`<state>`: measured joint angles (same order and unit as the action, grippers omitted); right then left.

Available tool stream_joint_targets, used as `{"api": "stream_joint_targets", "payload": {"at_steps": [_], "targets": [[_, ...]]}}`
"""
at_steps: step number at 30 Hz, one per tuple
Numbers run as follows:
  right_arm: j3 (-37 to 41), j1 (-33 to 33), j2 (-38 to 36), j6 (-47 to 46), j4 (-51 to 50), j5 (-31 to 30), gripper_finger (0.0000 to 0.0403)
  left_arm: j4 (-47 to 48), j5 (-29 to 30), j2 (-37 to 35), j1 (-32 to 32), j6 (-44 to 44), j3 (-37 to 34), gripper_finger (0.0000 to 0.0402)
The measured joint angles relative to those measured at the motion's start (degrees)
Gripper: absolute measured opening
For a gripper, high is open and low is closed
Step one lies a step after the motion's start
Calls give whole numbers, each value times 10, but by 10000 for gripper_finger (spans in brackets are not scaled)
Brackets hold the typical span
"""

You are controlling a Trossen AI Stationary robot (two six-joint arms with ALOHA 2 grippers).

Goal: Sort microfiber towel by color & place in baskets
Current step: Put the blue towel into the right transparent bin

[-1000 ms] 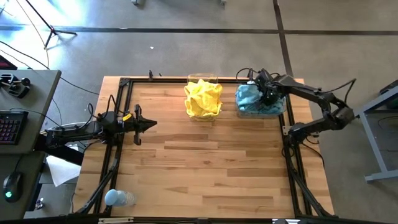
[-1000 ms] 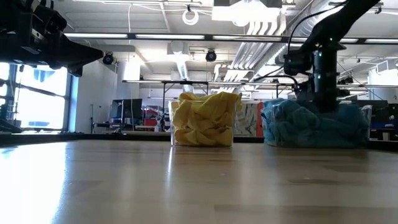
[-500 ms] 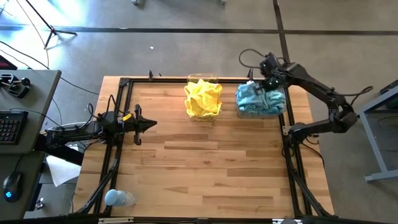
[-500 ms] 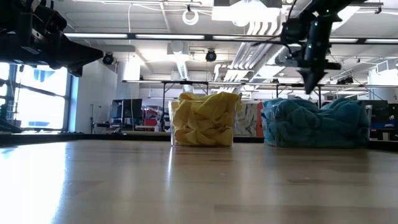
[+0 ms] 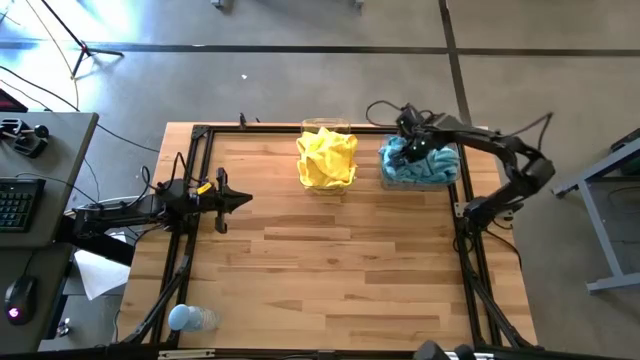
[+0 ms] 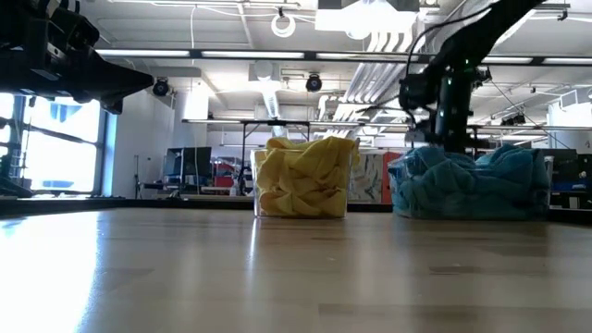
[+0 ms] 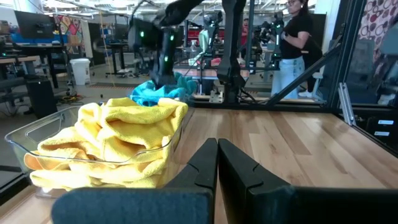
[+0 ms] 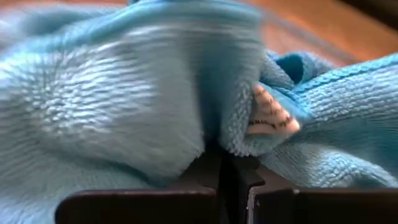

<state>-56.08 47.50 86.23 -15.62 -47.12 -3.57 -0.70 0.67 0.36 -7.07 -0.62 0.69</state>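
Two clear baskets stand side by side at the table's far edge. One basket (image 7: 25, 134) holds bunched yellow towels (image 5: 327, 158). The other basket (image 5: 452, 180), to its right, holds teal towels (image 5: 428, 168) heaped above its rim. My right gripper (image 5: 410, 148) is shut and points down into the left part of the teal heap (image 6: 472, 185). My left gripper (image 5: 245, 200) waits shut and level above the table's left side, with nothing between its fingers. My right gripper comes from above and pushes its shut fingertips (image 8: 221, 163) into a fold of the teal towels (image 8: 205, 118) on top of the heap. Nothing is pinched between the fingers. The towels stay in their basket.
A pale blue bottle (image 5: 190, 318) lies at the table's near left corner. Black frame rails (image 5: 462, 260) run along the table's left and right sides. A desk with a keyboard (image 5: 15, 205) stands to the left of the table. A person (image 7: 298, 43) stands in the room behind.
My right gripper rose out of the teal heap, shifted a little toward the table's left, and came down again on the heap's left part, staying shut throughout. The teal towels sprang up where it had pressed.
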Motion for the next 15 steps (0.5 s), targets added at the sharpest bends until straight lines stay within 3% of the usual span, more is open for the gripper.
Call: {"api": "stream_joint_targets", "payload": {"at_steps": [7, 15], "targets": [[42, 1, 31, 0, 55, -13, 0, 0, 0, 0, 0, 0, 0, 0], [7, 0, -7, 1, 16, -18, 0, 0, 0, 0, 0, 0, 0, 0]]}}
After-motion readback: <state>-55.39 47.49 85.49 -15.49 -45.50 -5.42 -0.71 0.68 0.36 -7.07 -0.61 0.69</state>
